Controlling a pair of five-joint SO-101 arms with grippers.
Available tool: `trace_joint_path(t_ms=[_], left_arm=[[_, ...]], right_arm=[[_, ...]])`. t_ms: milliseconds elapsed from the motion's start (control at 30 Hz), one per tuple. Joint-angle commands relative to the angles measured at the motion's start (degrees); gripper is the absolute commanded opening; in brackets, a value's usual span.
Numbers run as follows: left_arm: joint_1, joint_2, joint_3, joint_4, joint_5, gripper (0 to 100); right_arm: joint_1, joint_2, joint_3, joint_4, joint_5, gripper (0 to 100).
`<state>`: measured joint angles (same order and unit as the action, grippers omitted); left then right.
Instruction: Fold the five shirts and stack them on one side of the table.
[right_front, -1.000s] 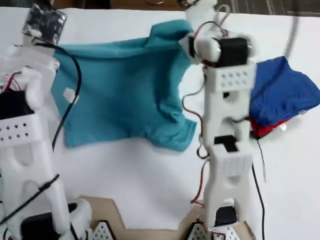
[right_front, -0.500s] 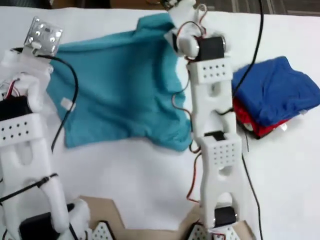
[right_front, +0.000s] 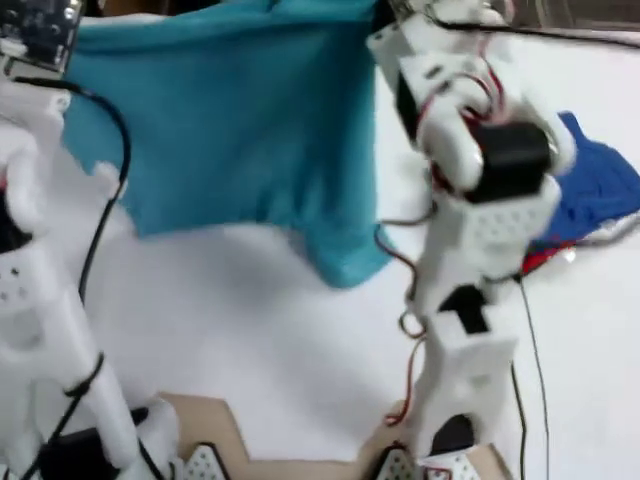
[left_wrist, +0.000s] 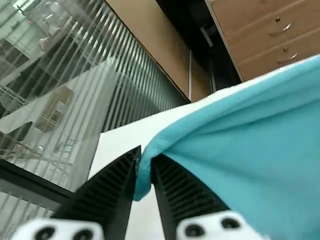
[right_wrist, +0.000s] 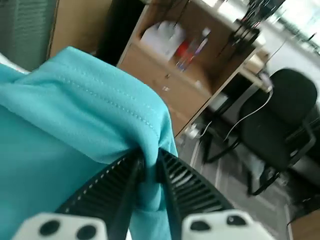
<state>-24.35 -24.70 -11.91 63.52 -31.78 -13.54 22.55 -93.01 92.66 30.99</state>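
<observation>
teal shirt (right_front: 240, 120) (left_wrist: 240, 150) (right_wrist: 60, 165): is hanging spread out between the two hands over the far edge of the bench, its top edge stretching from one hand to the other. Its lower part is draping down toward the middle of the bench, with one sleeve drooping lowest on the right side. Whether the hem is touching the surface cannot be told.
left hand (left_wrist: 144, 162): is pinching one top corner of the teal shirt, its fingers standing narrow with a fold of cloth squeezed between them, up above the far left corner of the bench.
right hand (right_wrist: 149, 162): is gripping the other top corner, its fingers narrow on a bunched, stitched hem, above the far edge near the middle.
left arm (right_front: 40, 300): is rising from the near left corner and leaning toward the far left corner.
right arm (right_front: 480, 220): is standing tall from the near edge, bending toward the far edge beside the teal shirt.
blue shirt (right_front: 600, 190): is lying folded at the right edge of the bench, on top of the red shirt.
red shirt (right_front: 545, 258): is peeking out from under the blue shirt along its near side.
bench (right_front: 250, 340): is showing white between the arms.
cardboard (right_front: 200, 415): is lying at the near edge by the arm bases.
</observation>
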Motion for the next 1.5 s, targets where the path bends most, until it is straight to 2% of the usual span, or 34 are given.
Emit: trace_joint_path(t_ms=[0, 167, 400, 833, 1200, 1467], left_arm=[[-0.2, -1.5, -8.4, 5.2, 0.5, 2], [-0.2, -1.5, -16.0, 12.5, 0.5, 2], [-0.2, -1.5, -26.6, 21.6, 0.5, 2], [-0.2, -1.5, -38.5, 33.2, 0.6, 2], [-0.3, -1.5, -40.7, 37.8, 2.8, 2], [-0.4, -1.3, -40.2, 38.3, 16.4, 2]], right_arm=[[0.7, -6.4, -1.7, 1.6, 2.2, 2.1], [0.8, -9.7, -1.8, 4.6, 2.6, 2.1], [5.1, -15.1, -1.7, 6.4, 2.5, 2.1], [5.2, -25.5, -0.6, 8.7, 2.3, 2.1], [2.1, -41.0, 30.2, 8.6, -5.0, 2.1], [-0.4, -48.3, 51.0, 8.2, -8.8, 2.1]])
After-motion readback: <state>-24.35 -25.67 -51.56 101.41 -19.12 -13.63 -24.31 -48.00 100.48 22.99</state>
